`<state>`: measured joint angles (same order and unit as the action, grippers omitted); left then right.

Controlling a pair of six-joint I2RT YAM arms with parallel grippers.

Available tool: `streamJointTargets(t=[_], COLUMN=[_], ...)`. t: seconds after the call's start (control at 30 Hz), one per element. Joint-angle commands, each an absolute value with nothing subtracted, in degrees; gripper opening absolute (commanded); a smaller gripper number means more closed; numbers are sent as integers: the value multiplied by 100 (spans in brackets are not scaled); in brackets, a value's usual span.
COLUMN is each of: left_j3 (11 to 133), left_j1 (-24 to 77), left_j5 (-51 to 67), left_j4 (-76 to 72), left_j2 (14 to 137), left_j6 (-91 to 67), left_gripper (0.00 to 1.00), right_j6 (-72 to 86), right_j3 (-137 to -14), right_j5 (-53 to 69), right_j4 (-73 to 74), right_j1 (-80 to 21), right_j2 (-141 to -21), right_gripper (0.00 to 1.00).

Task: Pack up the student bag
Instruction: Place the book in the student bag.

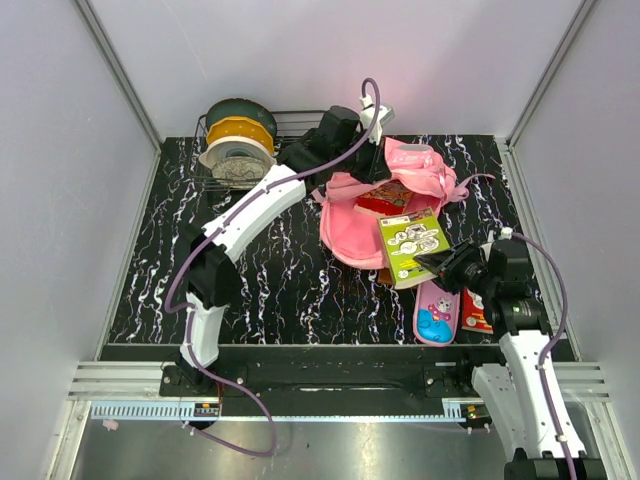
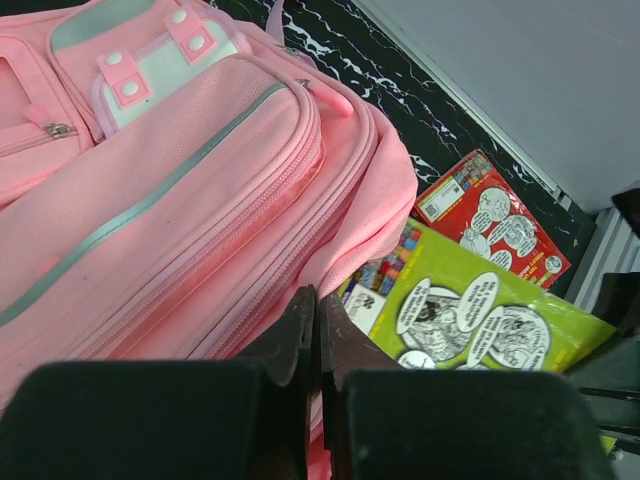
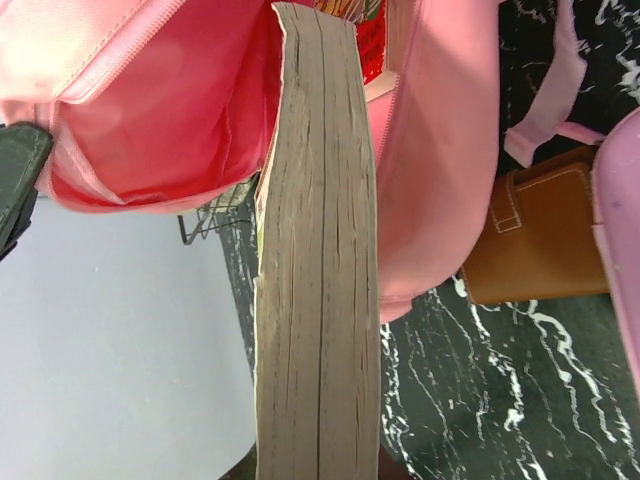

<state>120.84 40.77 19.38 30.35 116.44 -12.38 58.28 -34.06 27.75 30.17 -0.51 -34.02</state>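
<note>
One large soft pink fabric backpack [image 1: 350, 225]. Three paperback comic books: a lime-green comic book [image 1: 412, 245], a red comic book [image 1: 385, 197] and a second red comic book [image 1: 476, 312]. One small pink cartoon-print pencil case [image 1: 435, 318]. One brown leather wallet [image 3: 535, 235]. Three dishes: dark green dish [image 1: 240, 108], yellow dish [image 1: 240, 130], white dish [image 1: 237, 155]. One wire basket [image 1: 300, 115]

Green book [image 2: 560, 335], red book [image 2: 490, 215]: txt unreadable.

On the bench [image 1: 280, 290], the bag [image 1: 350, 225] lies right of centre. A book [image 1: 412, 243] juts from its mouth at 4 o'clock, with a pencil case [image 1: 436, 315] at the book's 6 o'clock. A basket [image 1: 215, 172] of dishes [image 1: 238, 140] stands at the bag's 10 o'clock.
</note>
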Motion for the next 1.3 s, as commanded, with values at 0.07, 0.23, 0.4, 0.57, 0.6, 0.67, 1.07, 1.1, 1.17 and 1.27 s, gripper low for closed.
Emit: streamJointTargets(t=[0.07, 0.23, 0.4, 0.57, 0.6, 0.67, 1.07, 1.1, 1.17, 1.27], left_j3=[12367, 12296, 12243, 12252, 12252, 12261, 12103, 12076, 12024, 11988], left_j1=[4333, 4517, 4605, 4667, 4684, 4719, 4834, 4834, 4843, 4843], left_j5=[1942, 1846, 1732, 1670, 1626, 1556, 1520, 1512, 1520, 1520], left_j4=[2303, 2294, 2320, 2312, 2320, 2294, 2268, 2241, 2197, 2188], left_j2=[11303, 11206, 11118, 11074, 11066, 11031, 10828, 10802, 10749, 10714], left_j6=[-1529, -1591, -1758, -1881, -1916, -1960, -2048, -2048, -2057, -2057], left_gripper=[0, 0, 0, 0, 0, 0, 0, 0, 0, 0], right_j6=[6705, 6952, 7092, 7181, 7172, 7242, 7444, 7479, 7384, 7392], right_j3=[-2998, -2962, -2892, -3058, -3163, -3269, -3559, -3629, -3849, -4104], right_j5=[3358, 2885, 2347, 1741, 1679, 1320, -826, -826, -756, -694], right_j4=[793, 158, -358, -606, -798, -957, -3286, -3339, -3663, -3988], right_j1=[-44, -79, -158, -518, -666, -851, -1679, -1679, -1696, -1696], right_j2=[-3743, -4131, -4517, -5438, -5588, -5948, -7821, -7970, -8401, -8955], right_gripper=[0, 0, 0, 0, 0, 0, 0, 0, 1, 4])
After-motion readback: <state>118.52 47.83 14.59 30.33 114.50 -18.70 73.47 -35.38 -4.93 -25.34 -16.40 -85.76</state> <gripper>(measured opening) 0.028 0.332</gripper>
